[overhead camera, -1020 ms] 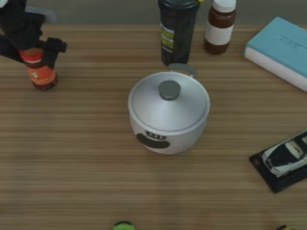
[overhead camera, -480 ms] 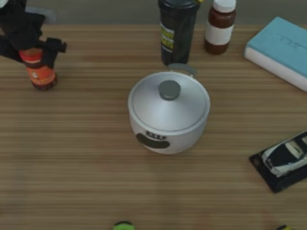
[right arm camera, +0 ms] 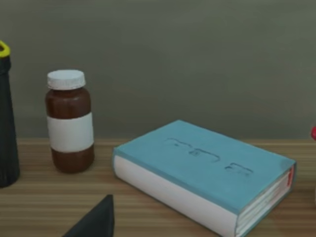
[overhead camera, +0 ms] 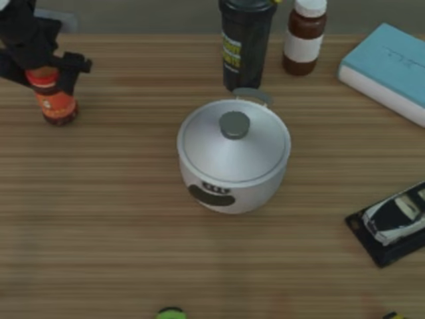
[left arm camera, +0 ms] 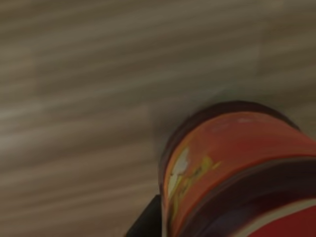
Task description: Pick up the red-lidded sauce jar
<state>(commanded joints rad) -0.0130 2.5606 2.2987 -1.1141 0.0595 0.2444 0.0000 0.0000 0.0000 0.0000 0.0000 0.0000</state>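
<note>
The red-lidded sauce jar (overhead camera: 54,100), with an orange label and dark contents, stands upright at the table's far left. My left gripper (overhead camera: 45,72) is shut on it just under the red lid, a black finger on either side. In the left wrist view the sauce jar (left arm camera: 232,158) fills the lower part of the picture, and one dark fingertip (left arm camera: 145,224) presses against its side. I cannot tell whether its base touches the wood. My right gripper is outside the top view; its wrist view shows only a black tip (right arm camera: 94,222) near the table's back right.
A silver pot (overhead camera: 232,154) with a lid sits mid-table. Behind it stand a tall black shaker (overhead camera: 244,43) and a brown bottle (overhead camera: 304,38) with a white cap. A blue book (overhead camera: 388,70) lies at back right, a toy car (overhead camera: 393,220) at right.
The left gripper and the jar in it have shifted very slightly toward the left of the top view. Nothing else has moved.
</note>
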